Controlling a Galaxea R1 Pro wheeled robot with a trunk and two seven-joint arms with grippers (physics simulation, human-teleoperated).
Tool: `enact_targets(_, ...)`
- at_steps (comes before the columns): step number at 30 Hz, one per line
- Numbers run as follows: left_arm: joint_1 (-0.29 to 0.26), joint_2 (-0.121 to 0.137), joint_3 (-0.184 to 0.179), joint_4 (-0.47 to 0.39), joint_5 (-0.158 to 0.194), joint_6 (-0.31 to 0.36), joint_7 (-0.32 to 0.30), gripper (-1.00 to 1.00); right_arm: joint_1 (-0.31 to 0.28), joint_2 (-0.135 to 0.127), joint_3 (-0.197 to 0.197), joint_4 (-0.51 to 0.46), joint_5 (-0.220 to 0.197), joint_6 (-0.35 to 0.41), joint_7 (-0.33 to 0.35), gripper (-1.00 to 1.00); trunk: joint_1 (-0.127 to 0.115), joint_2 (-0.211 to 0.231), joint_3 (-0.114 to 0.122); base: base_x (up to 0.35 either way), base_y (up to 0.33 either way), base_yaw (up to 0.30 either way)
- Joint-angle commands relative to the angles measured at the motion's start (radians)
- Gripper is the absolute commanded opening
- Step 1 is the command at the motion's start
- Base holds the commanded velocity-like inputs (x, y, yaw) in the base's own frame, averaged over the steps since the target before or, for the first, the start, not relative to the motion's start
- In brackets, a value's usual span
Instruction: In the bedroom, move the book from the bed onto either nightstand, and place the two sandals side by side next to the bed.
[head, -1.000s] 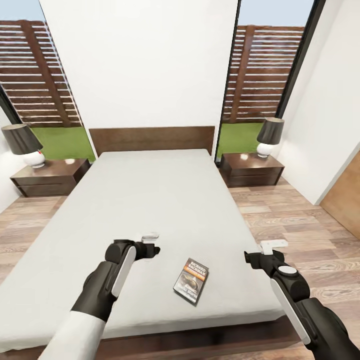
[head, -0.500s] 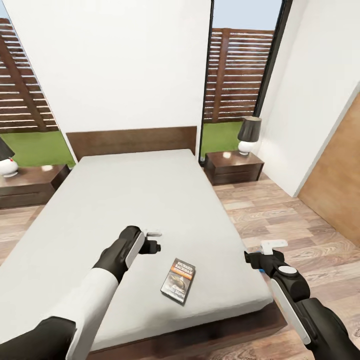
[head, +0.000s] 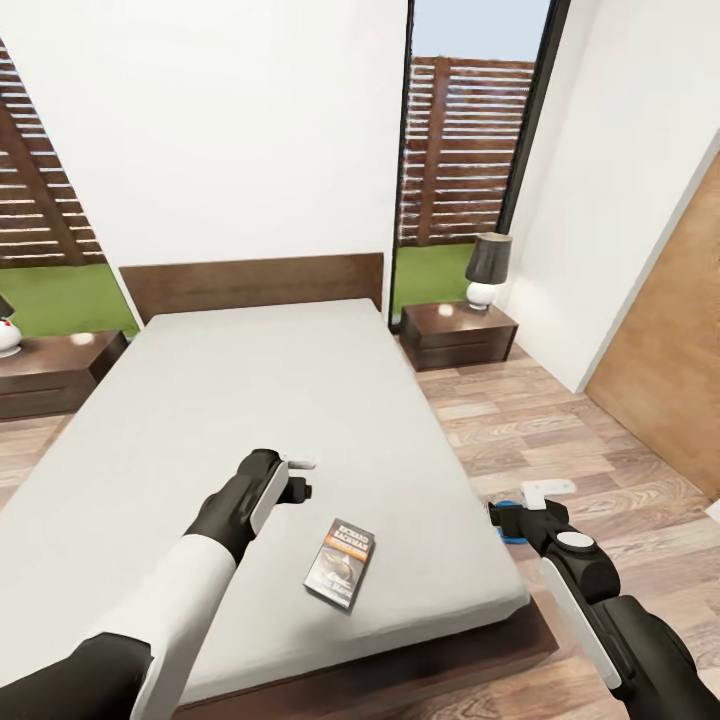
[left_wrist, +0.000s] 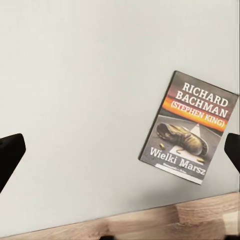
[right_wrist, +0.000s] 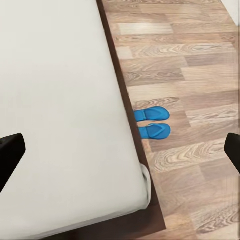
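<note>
Thin dark-grey paperback book (head: 340, 577) w/ orange band lies flat on light-grey mattress bed (head: 250, 400), near its foot.
Left end effector (head: 300, 478) hovers just beyond it, open, empty; right end effector (head: 520, 505) open, empty, over wood-plank floor (head: 560, 440); two bright blue flip-flop sandals (right_wrist: 152, 122) side by side beside bed.

Bed (head: 260, 400): grey mattress on dark wood frame, fills centre-left of the head view. Book (head: 340, 577) lies flat on it, lower centre, near the foot edge (cover up, title legible in the left wrist view). Plank floor (head: 560, 440), right of frame: two blue sandals (right_wrist: 152, 122) side by side, just beside the bed frame.
</note>
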Motion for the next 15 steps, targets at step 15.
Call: enact_targets(15,-0.001,0.0,-0.004,-0.005,0.011,0.004,0.02,1.0,-0.001,-0.001,0.003,-0.009,-0.01,0.006,-0.01,1.0,0.0,-0.001,-0.004,0.001,-0.118,0.0)
